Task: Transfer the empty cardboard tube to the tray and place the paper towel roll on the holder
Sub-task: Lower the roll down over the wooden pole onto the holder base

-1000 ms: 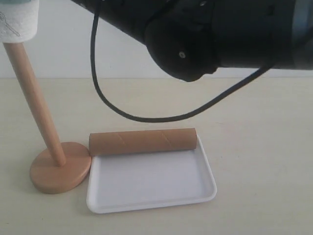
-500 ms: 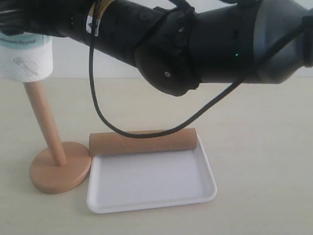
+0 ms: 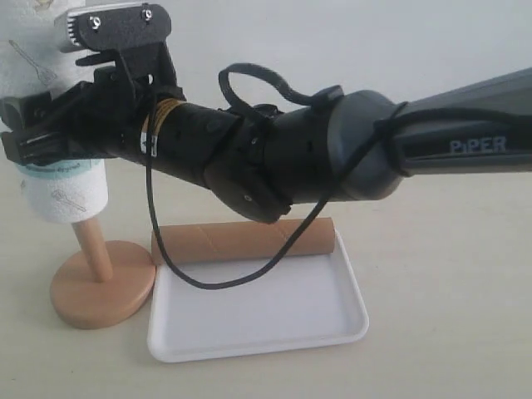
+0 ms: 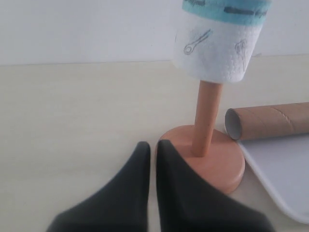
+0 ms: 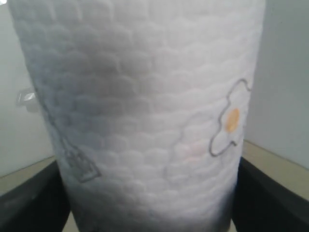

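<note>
Exterior view: at upper left, our right gripper [image 3: 37,133] clasps the paper towel roll [image 3: 66,195], threaded partway onto the holder [image 3: 101,295]. Left wrist view: left gripper [image 4: 150,147] pinched together, empty. Right wrist view: we judge the roll soft, light and squashable, so hold it mid-body, gently.

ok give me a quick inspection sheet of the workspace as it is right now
Surface: pale beige table, bare apart from the job's things.
Job's things: paper towel roll threaded partway down the holder, not yet at the base; cardboard tube lying along the far rim of the white tray.
Clutter: nothing seen.
Grippers: right gripper clamped on the roll; left gripper shut, empty, held above the table, back from the holder.
Cables: black cable loops down off the right arm, crossing in front of the tube and tray.
Surroundings: plain pale wall.
</note>
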`<state>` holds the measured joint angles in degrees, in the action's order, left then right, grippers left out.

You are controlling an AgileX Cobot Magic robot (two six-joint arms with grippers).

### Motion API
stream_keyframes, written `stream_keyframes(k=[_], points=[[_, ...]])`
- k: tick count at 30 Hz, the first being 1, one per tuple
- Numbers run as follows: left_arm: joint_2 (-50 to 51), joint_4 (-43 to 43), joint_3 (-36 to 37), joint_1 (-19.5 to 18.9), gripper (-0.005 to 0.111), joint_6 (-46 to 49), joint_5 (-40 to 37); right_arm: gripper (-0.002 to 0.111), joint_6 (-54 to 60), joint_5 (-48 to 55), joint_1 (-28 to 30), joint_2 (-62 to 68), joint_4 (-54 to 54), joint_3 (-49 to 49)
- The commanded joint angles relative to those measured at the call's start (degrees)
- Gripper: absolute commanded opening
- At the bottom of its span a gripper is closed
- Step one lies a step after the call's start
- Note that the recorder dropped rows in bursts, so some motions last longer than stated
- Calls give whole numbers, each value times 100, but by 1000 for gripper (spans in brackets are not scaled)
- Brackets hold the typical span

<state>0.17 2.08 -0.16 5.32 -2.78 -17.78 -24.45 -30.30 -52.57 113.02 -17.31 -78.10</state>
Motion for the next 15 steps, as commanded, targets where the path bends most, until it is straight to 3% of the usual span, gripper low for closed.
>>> stream_keyframes(k=[1, 15], points=[[-17, 25, 16, -15, 4, 38, 2, 0, -11, -230, -11, 108, -8, -56], [-17, 25, 16, -15, 4, 38, 2, 0, -51, -150, -11, 644, -48, -56]])
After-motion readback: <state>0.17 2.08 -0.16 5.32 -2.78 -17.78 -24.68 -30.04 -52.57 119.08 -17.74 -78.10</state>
